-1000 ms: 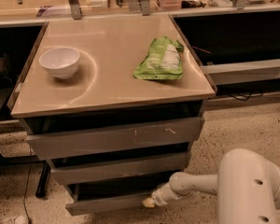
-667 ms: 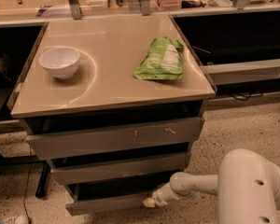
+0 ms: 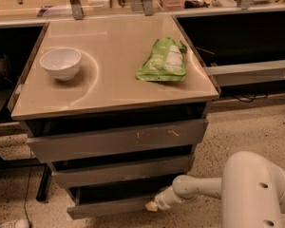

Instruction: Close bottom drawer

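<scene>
The bottom drawer (image 3: pixel 109 207) is the narrowest grey front, lowest on the cabinet, pulled out a little with a dark gap above it. My gripper (image 3: pixel 153 205) reaches in from the right on a white arm (image 3: pixel 199 188) and its tip touches the drawer front near its right end. Above it are the mid-width drawer front (image 3: pixel 121 171) and the widest front with white scratch marks (image 3: pixel 118 139).
On the tan cabinet top (image 3: pixel 111 75) stand a white bowl (image 3: pixel 61 63) at the left and a green bag (image 3: pixel 163 61) at the right. My white arm housing (image 3: pixel 256 194) fills the lower right. Speckled floor (image 3: pixel 247 127) surrounds the cabinet; dark shelving stands behind.
</scene>
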Tool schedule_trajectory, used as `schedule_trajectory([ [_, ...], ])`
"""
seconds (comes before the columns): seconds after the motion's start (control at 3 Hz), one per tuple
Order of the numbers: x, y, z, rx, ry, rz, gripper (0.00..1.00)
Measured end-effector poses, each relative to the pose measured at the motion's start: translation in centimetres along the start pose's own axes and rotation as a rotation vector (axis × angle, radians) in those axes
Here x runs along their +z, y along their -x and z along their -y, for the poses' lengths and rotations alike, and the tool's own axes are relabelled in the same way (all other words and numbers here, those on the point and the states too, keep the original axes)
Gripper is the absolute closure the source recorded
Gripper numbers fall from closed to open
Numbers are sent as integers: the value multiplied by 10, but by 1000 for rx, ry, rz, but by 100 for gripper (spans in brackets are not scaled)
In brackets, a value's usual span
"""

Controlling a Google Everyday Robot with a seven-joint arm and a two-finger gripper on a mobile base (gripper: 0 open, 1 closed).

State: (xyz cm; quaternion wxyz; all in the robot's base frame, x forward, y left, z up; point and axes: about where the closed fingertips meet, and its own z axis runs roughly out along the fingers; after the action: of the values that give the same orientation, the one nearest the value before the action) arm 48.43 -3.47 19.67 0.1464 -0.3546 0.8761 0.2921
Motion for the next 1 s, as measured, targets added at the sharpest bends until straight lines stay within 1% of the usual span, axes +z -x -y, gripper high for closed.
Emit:
schedule_trajectory([
  [0.33, 0, 0, 0, 0, 0, 0, 12],
  [0.67, 0, 0, 0, 0, 0, 0, 0],
  [1.0, 0, 0, 0, 0, 0, 0, 0],
])
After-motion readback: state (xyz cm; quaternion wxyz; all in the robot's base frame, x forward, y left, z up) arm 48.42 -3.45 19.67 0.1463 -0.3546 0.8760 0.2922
